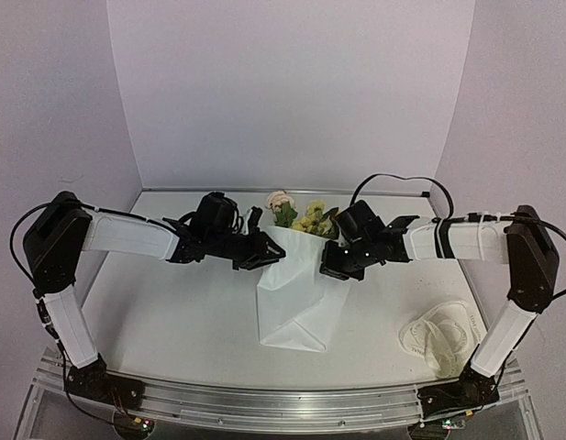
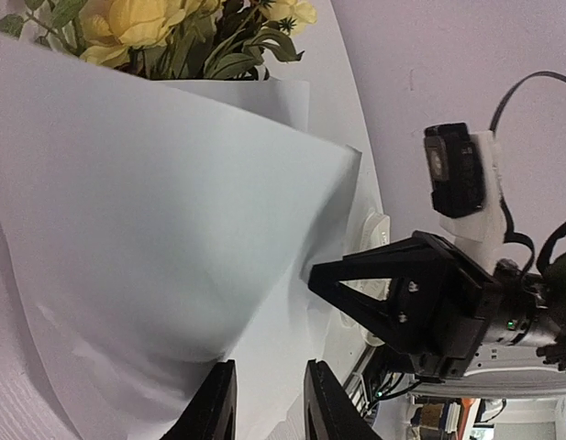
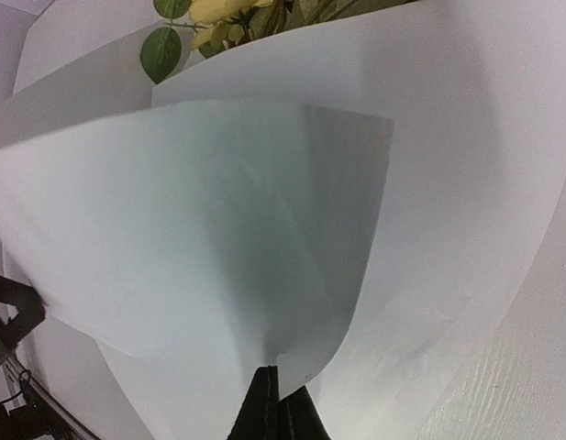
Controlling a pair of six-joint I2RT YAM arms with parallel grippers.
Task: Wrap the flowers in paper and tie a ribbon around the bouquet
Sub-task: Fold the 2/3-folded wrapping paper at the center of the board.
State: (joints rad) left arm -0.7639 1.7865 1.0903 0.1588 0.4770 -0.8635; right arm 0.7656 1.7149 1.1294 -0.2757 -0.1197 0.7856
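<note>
The flowers (image 1: 301, 216), yellow blossoms and one pale rose with green leaves, stick out of the far end of the white paper (image 1: 292, 298), which folds loosely over their stems on the table. My right gripper (image 1: 330, 269) is shut on the paper's right edge; in the right wrist view its jaws (image 3: 275, 374) pinch a raised flap of the paper (image 3: 264, 211). My left gripper (image 1: 271, 255) sits at the paper's upper left edge. Its jaws (image 2: 270, 367) stand apart, the paper (image 2: 154, 211) curving past the left finger, with nothing seen gripped. The ribbon (image 1: 443, 335) lies coiled at the near right.
White walls enclose the table (image 1: 172, 312) on three sides. A metal rail (image 1: 283, 403) with both arm bases runs along the near edge. The coiled ribbon lies close to the right arm's base.
</note>
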